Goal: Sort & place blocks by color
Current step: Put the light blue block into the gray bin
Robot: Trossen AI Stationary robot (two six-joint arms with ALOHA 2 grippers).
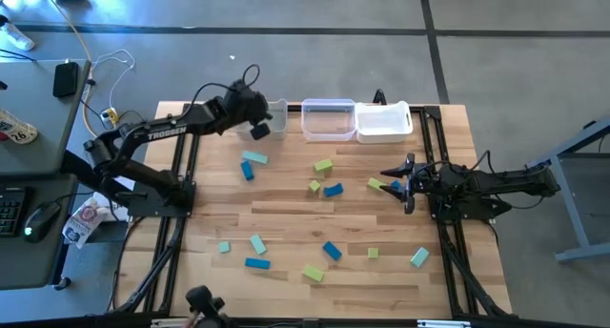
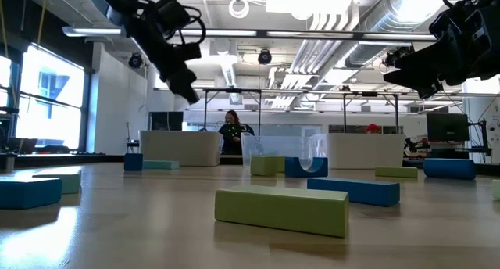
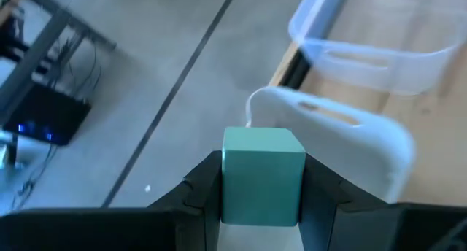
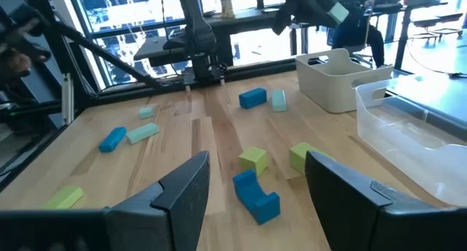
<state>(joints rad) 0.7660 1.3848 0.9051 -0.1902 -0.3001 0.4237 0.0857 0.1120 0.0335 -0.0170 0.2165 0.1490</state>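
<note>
My left gripper hangs above the far-left part of the table, beside the left white bin, shut on a pale teal cube. In the left wrist view that bin lies just beyond the cube. My right gripper is open and well above the table's right side. A darker blue block lies on the wood, seen between its fingers, untouched, with yellow-green blocks just past it. Several teal, blue and yellow-green blocks lie scattered flat on the table. My left gripper pinches the pale teal cube by two opposite side faces, one finger on each. The cube is lifted clear of the table and sits square between the fingers, its end face toward the wrist camera.
Three bins stand in a row along the far edge: left, middle, right. Loose blocks spread over the middle and near part of the table. A person stands far off in the room.
</note>
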